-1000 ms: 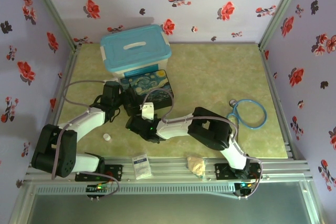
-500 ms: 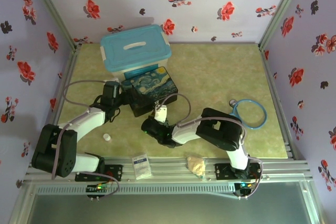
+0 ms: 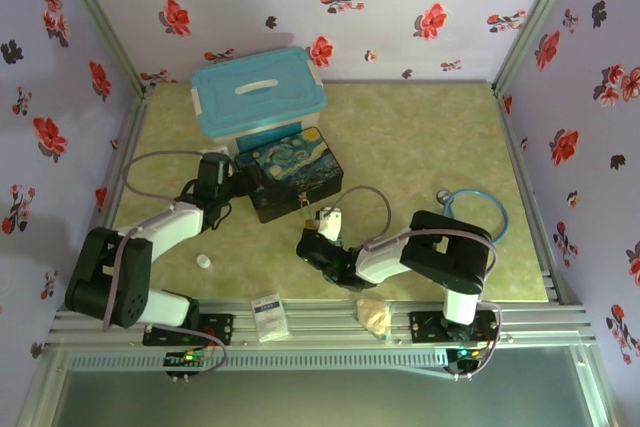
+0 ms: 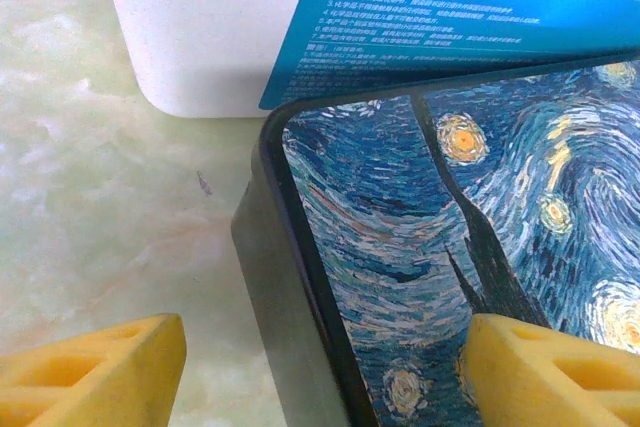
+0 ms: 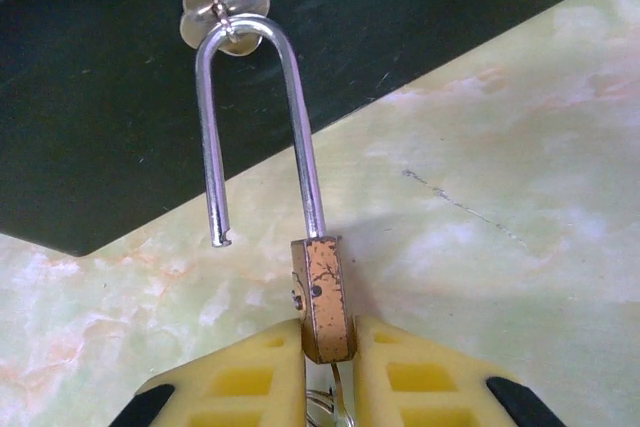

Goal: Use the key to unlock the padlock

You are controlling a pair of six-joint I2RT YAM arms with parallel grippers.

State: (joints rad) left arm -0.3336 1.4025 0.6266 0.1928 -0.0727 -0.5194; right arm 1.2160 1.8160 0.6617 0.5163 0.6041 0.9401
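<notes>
- Right gripper (image 5: 328, 345) clamped on the padlock (image 5: 322, 292) body, steadying it
- Key (image 5: 330, 397): probably the metal glint under the body, too hidden to confirm
- Shackle (image 5: 208, 127) sprung, one leg free, loop hooked through the clasp (image 5: 222, 9) of the box (image 5: 100, 97)
- Left gripper (image 4: 320, 377) wide open astride the box corner, gripping nothing, likely placed to brace it

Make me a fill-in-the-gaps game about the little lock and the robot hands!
The right gripper squeezes the brass padlock between its ____ fingers. The padlock's silver shackle has ____ end out of the body. The left gripper is ____, not shut, at a corner of the painted box. Behind that box stands a tub with a ____ lid.
Missing words: yellow, one, open, blue.
</notes>
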